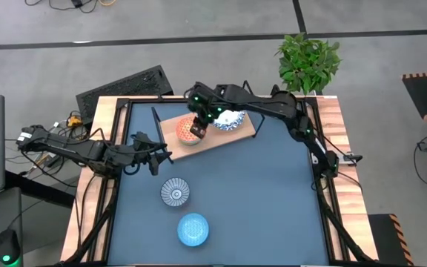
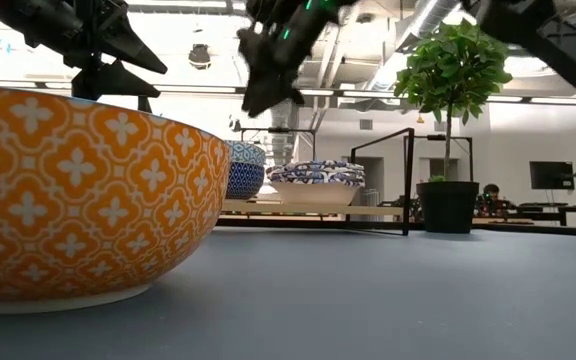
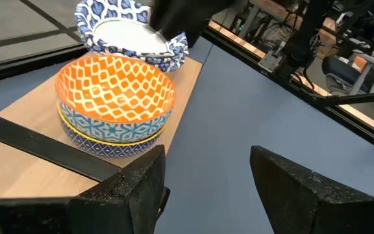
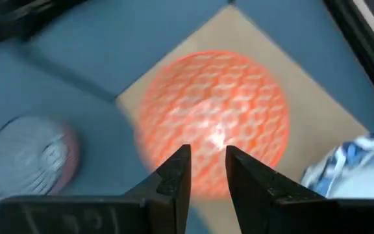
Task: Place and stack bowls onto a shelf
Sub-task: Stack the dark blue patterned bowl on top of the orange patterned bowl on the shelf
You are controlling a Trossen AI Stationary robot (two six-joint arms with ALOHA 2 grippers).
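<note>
Bowls sit in three places on the dark-blue tabletop (image 1: 273,200). On the shelf (image 1: 170,126), the light-wood board at the far side of the table, a red-orange bowl (image 1: 188,130) tops a short stack; the left wrist view shows it nested in a blue-patterned bowl (image 3: 119,123) with a yellow rim. Just beside that stack, also on the board, lie the white bowls with blue-patterned rims (image 1: 230,119). Nearer the front of the table, well apart from the shelf, a grey-blue patterned bowl (image 1: 175,191) and a light blue bowl (image 1: 193,228) stand on the bare surface, and a yellow-orange bowl (image 2: 78,200) fills the near left of the low view. The right gripper (image 1: 199,130) hangs over the red-orange bowl — its two fingers (image 4: 174,175) stand close together with a narrow gap and nothing between them, above the bowl's inside. The left gripper (image 1: 159,152) waits over the table just off the shelf's near-left end, fingers (image 3: 141,188) partly open and holding nothing — pointed toward the stack.
</note>
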